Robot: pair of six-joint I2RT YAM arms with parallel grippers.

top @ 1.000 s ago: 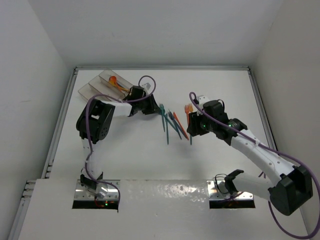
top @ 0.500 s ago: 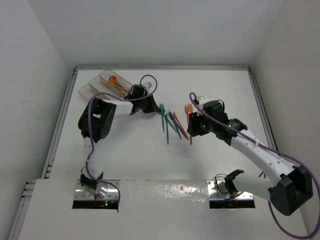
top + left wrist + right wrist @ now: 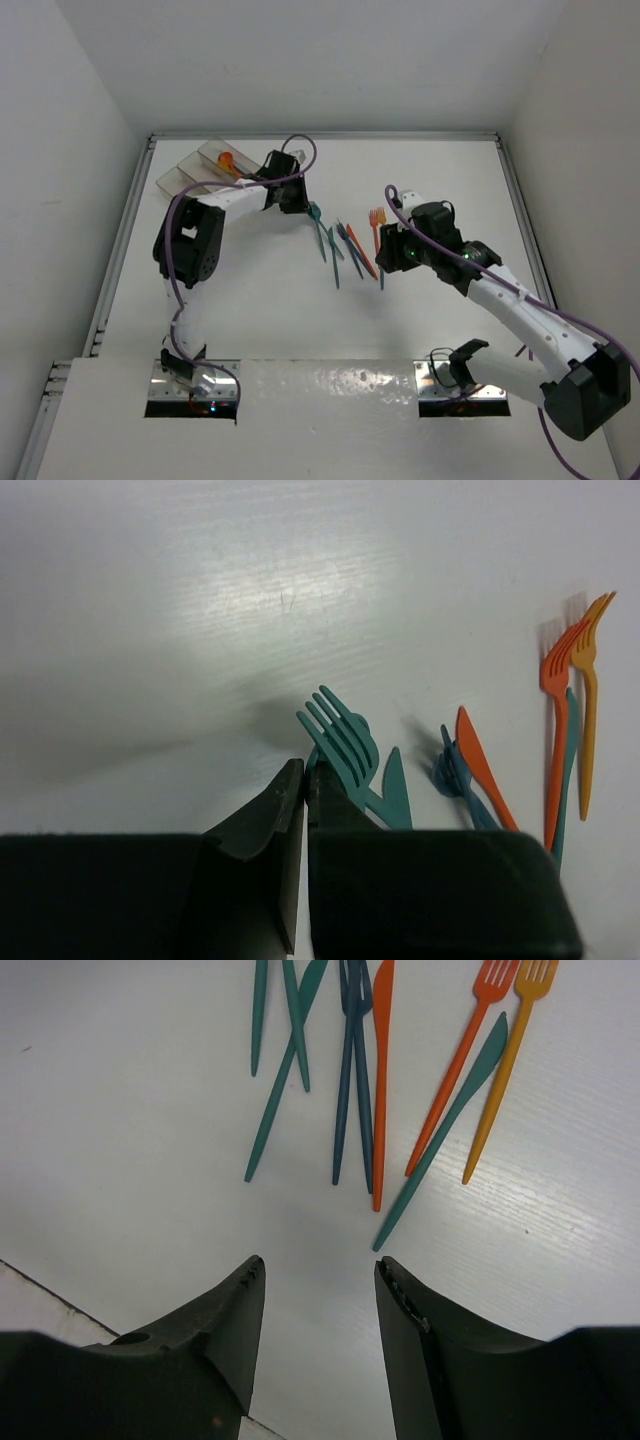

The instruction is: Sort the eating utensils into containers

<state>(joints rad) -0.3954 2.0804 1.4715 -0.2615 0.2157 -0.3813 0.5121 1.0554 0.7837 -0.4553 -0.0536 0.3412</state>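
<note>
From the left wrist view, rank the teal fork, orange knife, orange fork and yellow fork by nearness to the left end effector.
1. teal fork, right at the left end effector fingertips.
2. orange knife, middle right.
3. orange fork and yellow fork, far right, too close to call.

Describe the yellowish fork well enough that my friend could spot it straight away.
On the white table, look for the loose row of thin plastic utensils lying near its middle. At that row's right end, seen from overhead, two forks lie close together. The yellow-orange plastic fork is the outermost one, paler than the red-orange plastic fork next to it.
</note>
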